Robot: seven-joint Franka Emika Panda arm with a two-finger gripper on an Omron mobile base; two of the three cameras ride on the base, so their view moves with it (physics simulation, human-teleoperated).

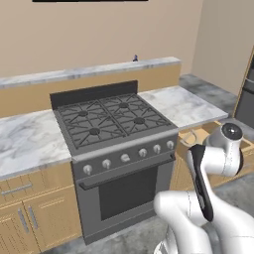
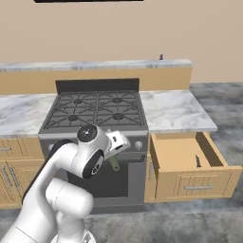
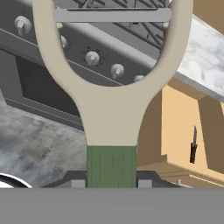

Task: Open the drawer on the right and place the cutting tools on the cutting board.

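While pinched narrow on a green handle, with only the handle's width left between the jaws, carries a peeler in the gripper. Pale forked head reaching toward 12 o'clock in the hand view, with a grey blade bar bridging the fork's two tips. Seen through the fork: a row of knobs on the stove front, with dark grate above them. Below the knobs, toward 9 o'clock, the oven door, and grey floor at 8 o'clock.

At 3 to 4 o'clock of the same view, the drawer, pulled open, tan inside. On its floor a dark knife, lying near the 3 o'clock wall, point toward 12 o'clock.

From the right base view: gripper held in front of the oven, just below the knob panel, green handle poking out toward 6 o'clock. Drawer at 3 o'clock of the gripper, well apart from it, standing out from under the marble counter, silver bar handle facing the camera. Knife near the drawer's 3 o'clock wall. Stove at 12 o'clock of the gripper.

From the left base view: drawer open at 3 o'clock of the stove, partly hidden behind the arm.
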